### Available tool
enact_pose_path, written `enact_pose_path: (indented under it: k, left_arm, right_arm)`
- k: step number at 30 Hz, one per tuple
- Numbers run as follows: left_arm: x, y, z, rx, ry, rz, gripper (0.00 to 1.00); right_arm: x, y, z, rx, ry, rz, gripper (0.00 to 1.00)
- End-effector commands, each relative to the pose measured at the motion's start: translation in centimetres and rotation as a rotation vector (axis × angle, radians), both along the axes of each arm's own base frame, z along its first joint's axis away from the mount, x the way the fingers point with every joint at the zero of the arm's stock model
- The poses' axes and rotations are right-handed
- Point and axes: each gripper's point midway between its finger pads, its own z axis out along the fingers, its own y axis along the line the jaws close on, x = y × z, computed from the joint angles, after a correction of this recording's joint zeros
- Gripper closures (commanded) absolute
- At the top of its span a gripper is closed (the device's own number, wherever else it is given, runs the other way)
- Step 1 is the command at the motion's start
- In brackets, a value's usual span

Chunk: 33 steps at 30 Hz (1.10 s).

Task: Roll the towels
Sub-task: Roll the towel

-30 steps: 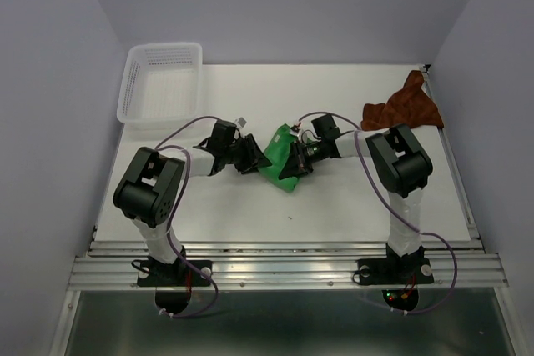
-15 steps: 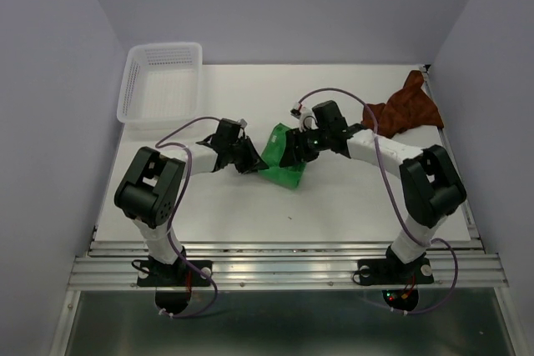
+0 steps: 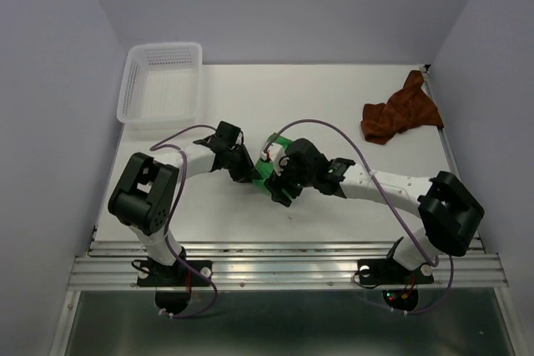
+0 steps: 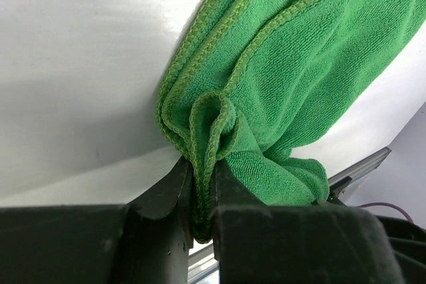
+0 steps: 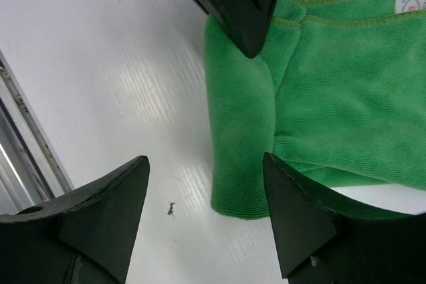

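Left wrist view: the fingers (image 4: 160, 197) of the left gripper (image 4: 203, 197) are pressed nearly together on a bunched fold of the green towel (image 4: 286, 78), with its hemmed edge pinched between them. The pinch sits at one end of the cloth; judgement: it anchors that end so the rest can be worked against it.

Right wrist view: the fingers (image 5: 100, 217) of the right gripper (image 5: 205, 164) stand wide apart with nothing held between them. They are poised over the folded near edge of the towel, while the left gripper's tips bear on the cloth just beyond. Judgement: the right gripper is placed to take the free edge and turn it over. The towel lies doubled and fairly flat, not rolled, so the rolling is at an early stage.

Top external view: both grippers meet over the green towel near the middle of the table (image 3: 334, 97) and hide most of it. The rust-brown towel (image 3: 400, 112) lies crumpled at the far right, well apart from both arms, not yet handled. A white basket (image 3: 163, 45) stands at the far left corner
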Motion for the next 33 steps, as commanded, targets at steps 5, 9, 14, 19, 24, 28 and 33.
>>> enact_pose_path:
  k: [5, 9, 14, 19, 24, 28, 33]
  left_arm:
    - [-0.2, 0.6, 1.8, 0.036, 0.002, 0.015, 1.00]
    - [-0.2, 0.5, 1.5, 0.041, 0.013, 0.013, 1.00]
    - [-0.2, 0.4, 1.6, 0.039, 0.024, 0.009, 1.00]
    - [-0.2, 0.4, 1.6, 0.038, 0.032, 0.008, 0.87]
    - [0.2, 0.7, 2.7, 0.038, -0.010, 0.026, 0.48]
    - [0.9, 1.9, 4.0, 0.077, -0.054, 0.113, 0.24]
    - [1.7, 2.2, 5.3, 0.077, -0.108, 0.154, 0.14]
  right_arm:
    - [1.7, 0.5, -1.1, -0.063, -0.072, 0.000, 0.27]
    - [0.9, 0.8, -2.3, -0.099, -0.054, 0.035, 0.28]
    - [0.6, 0.9, -3.4, -0.157, -0.113, 0.030, 0.36]
    - [2.1, -0.3, -4.4, -0.210, -0.129, -0.114, 0.87]
    - [1.5, 0.5, -5.0, -0.148, -0.004, -0.167, 0.97]
    - [1.8, 0.7, -4.2, -0.022, 0.172, -0.269, 0.99]
    - [3.0, 0.3, -2.9, 0.204, 0.403, -0.334, 0.99]
